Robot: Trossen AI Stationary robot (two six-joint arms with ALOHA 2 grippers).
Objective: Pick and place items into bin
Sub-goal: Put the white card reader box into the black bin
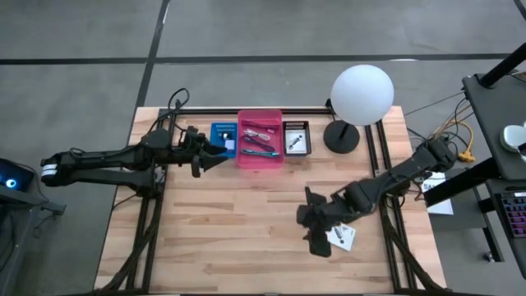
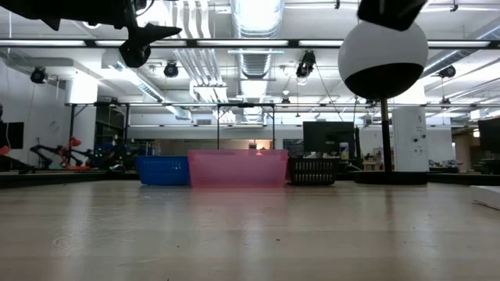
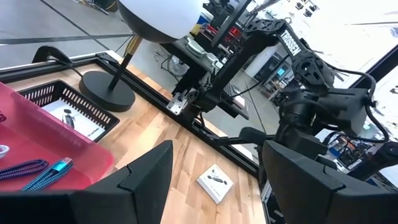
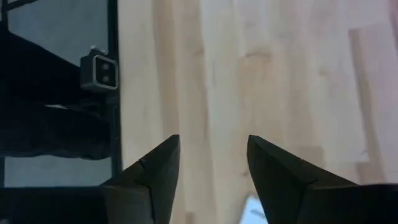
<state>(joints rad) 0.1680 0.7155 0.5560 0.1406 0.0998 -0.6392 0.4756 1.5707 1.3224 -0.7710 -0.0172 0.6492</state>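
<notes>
A thin white box with a black picture on it lies flat on the wooden table at the near right; it also shows in the left wrist view [image 3: 214, 183]. My right gripper [image 1: 316, 240] hovers open and empty just left of it; a corner of the box [image 4: 252, 215] shows low between the fingers [image 4: 212, 140]. My left gripper [image 1: 219, 155] is open and empty [image 3: 217, 149], raised beside the blue bin [image 1: 223, 134] and the pink bin [image 1: 260, 138]. The pink bin holds teal and purple cables [image 3: 43, 174] and other small items.
A black basket [image 1: 297, 138] with a white card stands right of the pink bin. The white globe lamp [image 1: 362, 94] stands on its black base [image 1: 341, 136] at the far right. Black frame rails [image 1: 386, 205] run along the table's sides. Bare wood lies in the middle.
</notes>
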